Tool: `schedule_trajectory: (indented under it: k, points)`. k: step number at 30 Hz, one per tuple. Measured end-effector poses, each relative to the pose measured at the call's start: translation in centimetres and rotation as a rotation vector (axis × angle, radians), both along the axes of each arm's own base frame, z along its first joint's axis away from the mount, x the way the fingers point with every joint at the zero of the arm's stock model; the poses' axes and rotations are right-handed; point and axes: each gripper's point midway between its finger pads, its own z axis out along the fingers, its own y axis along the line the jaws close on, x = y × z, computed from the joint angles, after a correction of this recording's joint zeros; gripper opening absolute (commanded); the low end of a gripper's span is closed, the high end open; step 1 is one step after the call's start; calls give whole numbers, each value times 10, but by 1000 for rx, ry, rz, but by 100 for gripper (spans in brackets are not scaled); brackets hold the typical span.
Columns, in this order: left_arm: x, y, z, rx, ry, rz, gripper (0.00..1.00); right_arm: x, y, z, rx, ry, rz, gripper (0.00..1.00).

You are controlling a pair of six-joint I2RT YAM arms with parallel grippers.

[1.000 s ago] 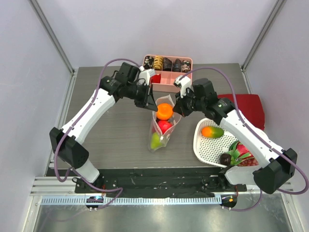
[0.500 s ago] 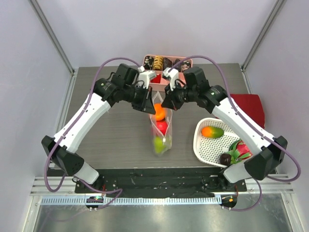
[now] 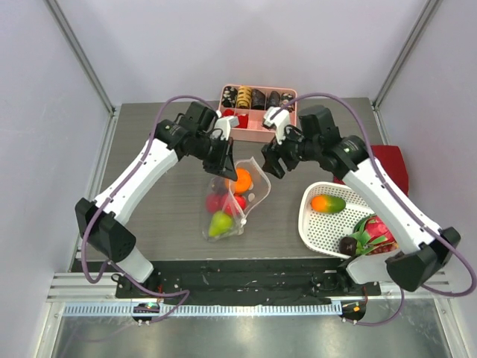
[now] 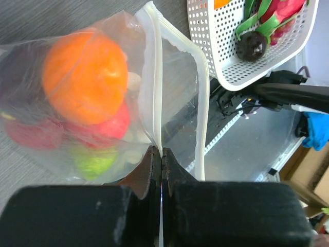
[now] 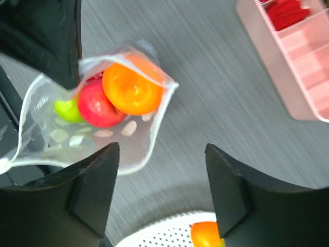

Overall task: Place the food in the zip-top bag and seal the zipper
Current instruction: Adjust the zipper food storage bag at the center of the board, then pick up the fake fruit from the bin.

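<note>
The zip-top bag sits near the middle of the counter. Its mouth points toward 1 o'clock and gapes wide. Through the dotted plastic I can make out an orange fruit nearest the mouth, a red apple behind it and a green pear at the bottom, toward 7 o'clock.

The left pincer is clenched on the bag's rim at about 11 o'clock of the mouth. From its wrist view the left pincer has its jaws pressed flat on one end of the zipper, and the strip's two lips bow apart beyond that. The right pincer hangs just off the mouth at 2 o'clock, jaws spread, holding nothing and clear of the plastic.

The filling doesn't look done with these three pieces, so I'd say loading is the step in hand. A white basket at 4 o'clock has more fruit in it, though I can't tell whether all of that belongs in the bag too.

The next move probably asks the right pincer to go to the white basket for the orange mango. It would then close on the mango there while the left pincer keeps holding the bag open.
</note>
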Motion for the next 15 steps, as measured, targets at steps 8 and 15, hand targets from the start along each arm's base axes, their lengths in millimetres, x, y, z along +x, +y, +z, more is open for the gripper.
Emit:
schedule_trajectory:
  k: [8, 15]
  points:
    - [8, 0, 0, -21, 29, 18, 0, -14, -102, -46, -210, -53, -78, 92]
    - [12, -3, 6, -36, 15, 15, 0, -54, -166, -156, -528, 119, 29, 91]
